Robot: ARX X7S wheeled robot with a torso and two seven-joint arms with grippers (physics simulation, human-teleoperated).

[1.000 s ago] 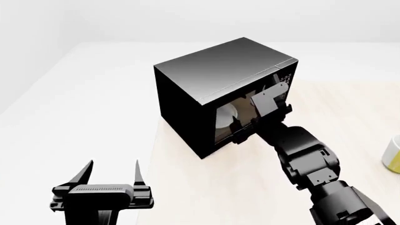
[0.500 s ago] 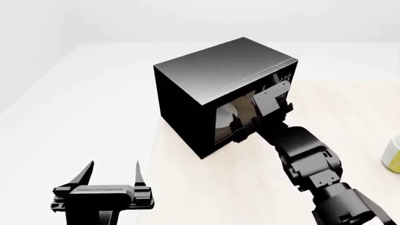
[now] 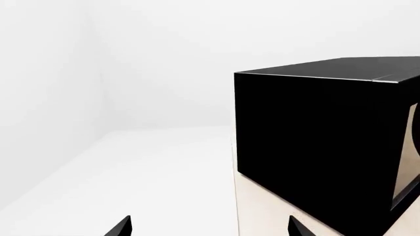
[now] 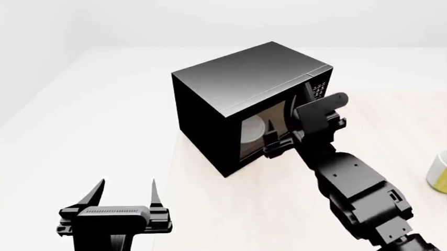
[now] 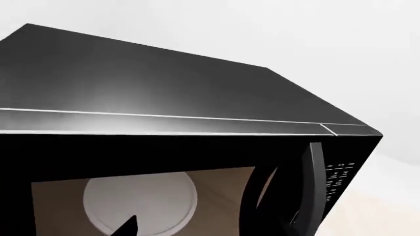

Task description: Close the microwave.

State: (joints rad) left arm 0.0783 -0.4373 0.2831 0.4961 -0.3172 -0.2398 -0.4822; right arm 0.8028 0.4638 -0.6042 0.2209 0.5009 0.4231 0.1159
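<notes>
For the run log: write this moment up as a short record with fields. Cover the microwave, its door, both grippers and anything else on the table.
microwave: black box on the pale table, front toward the robot's right arm
door: looks flush with the front; white turntable plate shows through the window
handle: curved, black, beside the keypad
right gripper: at the door window; opening not visible
left gripper: open, away from the microwave
other: yellow-and-white object at the table's right edge

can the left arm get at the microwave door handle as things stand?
Probably not. The left tool hangs low beside the microwave's blank side wall, while the handle is on the front, where the right tool already sits.
</notes>
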